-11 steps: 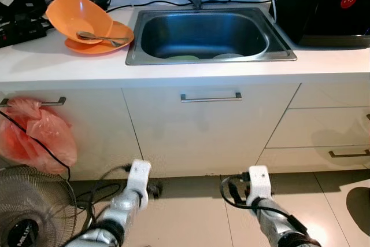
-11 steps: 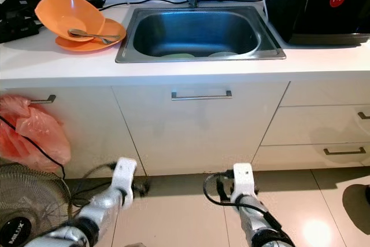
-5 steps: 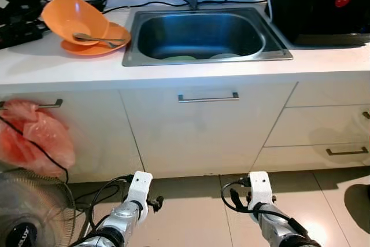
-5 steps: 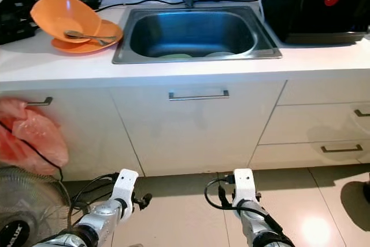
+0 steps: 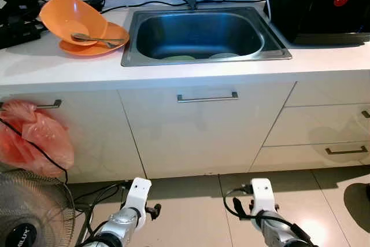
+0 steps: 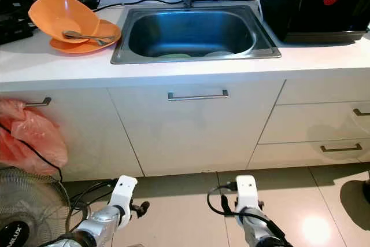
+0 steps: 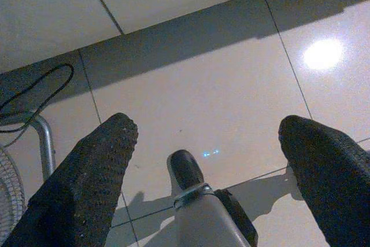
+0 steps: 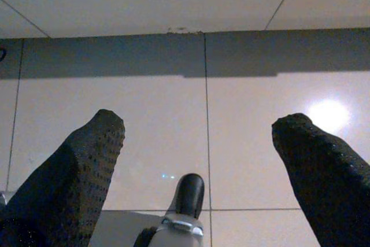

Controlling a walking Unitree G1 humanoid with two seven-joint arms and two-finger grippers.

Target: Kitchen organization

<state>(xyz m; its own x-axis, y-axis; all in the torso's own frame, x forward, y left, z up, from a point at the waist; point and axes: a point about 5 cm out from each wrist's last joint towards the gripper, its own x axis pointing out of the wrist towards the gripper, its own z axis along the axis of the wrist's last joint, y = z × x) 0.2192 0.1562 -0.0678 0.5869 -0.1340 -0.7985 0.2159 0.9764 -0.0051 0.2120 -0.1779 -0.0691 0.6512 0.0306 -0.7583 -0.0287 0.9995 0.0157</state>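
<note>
Our left gripper (image 7: pixel 208 137) and right gripper (image 8: pixel 199 128) hang low over the floor (image 7: pixel 191 91), fingers spread, empty. Far left of the sink (image 5: pixel 202 33), an orange bowl (image 5: pixel 72 15) leans on a plate (image 5: pixel 110 41).

The right gripper (image 8: pixel 199 143) hangs over the tiled floor (image 8: pixel 243 114), its two black fingers (image 8: pixel 75 177) spread wide apart.

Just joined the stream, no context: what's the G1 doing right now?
Nothing is being handled. The robot stands facing a white kitchen counter with a stainless steel sink. Both arms hang low over the tiled floor: the left pincer and right pincer are both open and empty. On the counter left of the sink, an orange plastic bowl leans tilted on an orange plate, with a metal spoon across them. Two pale dishes lie in the sink.
</note>
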